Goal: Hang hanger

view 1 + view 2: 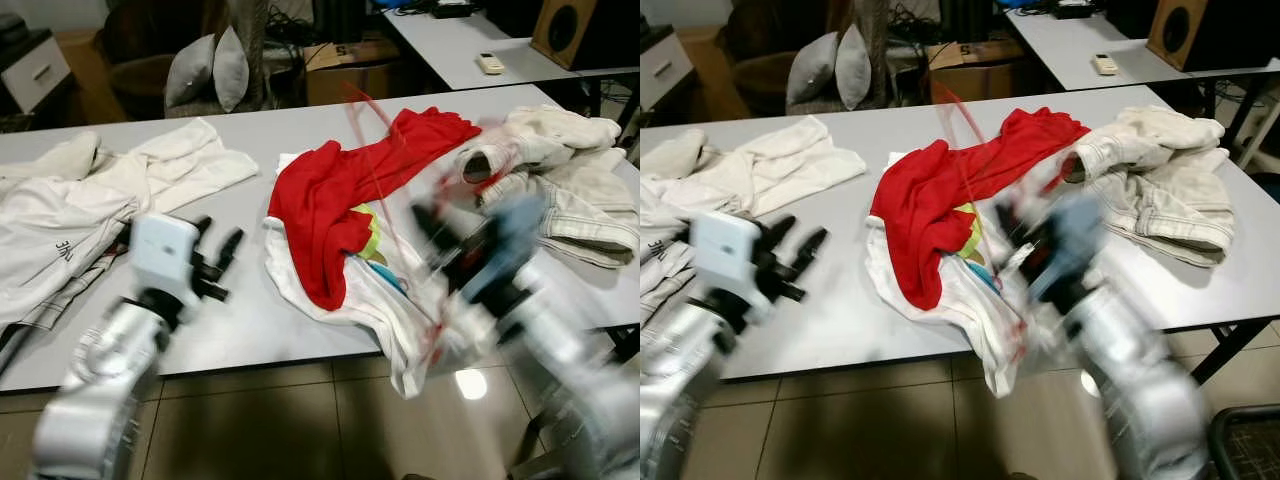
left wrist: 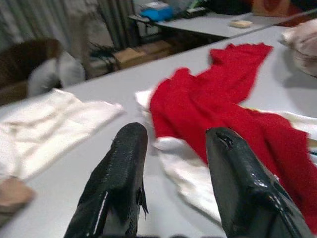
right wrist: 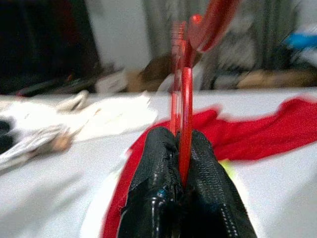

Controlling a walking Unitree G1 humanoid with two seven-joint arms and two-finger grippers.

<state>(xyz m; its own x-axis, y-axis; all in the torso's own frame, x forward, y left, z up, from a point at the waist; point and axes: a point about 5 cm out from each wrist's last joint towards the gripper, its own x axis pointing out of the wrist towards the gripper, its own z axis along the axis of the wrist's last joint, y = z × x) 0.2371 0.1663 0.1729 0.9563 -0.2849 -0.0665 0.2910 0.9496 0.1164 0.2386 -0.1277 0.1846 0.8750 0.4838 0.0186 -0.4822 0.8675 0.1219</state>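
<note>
A thin red hanger [image 3: 185, 99] stands upright between the fingertips of my right gripper [image 3: 181, 136], which is shut on it. In the eye views that gripper [image 1: 440, 235] is blurred by motion above the middle of the table, over a red garment [image 1: 330, 200] lying on a white shirt [image 1: 390, 300]. The hanger shows there as a faint red streak. My left gripper [image 1: 220, 238] is open and holds nothing. It hovers over bare grey table [image 1: 250, 310] to the left of the red garment [image 2: 208, 104].
White clothes [image 1: 100, 190] lie on the table's left part and beige jeans [image 1: 560, 180] on its right. Behind the table are cushions [image 1: 205, 65], a cardboard box [image 1: 345, 70] and a second table with a remote [image 1: 490, 63]. Tiled floor lies in front.
</note>
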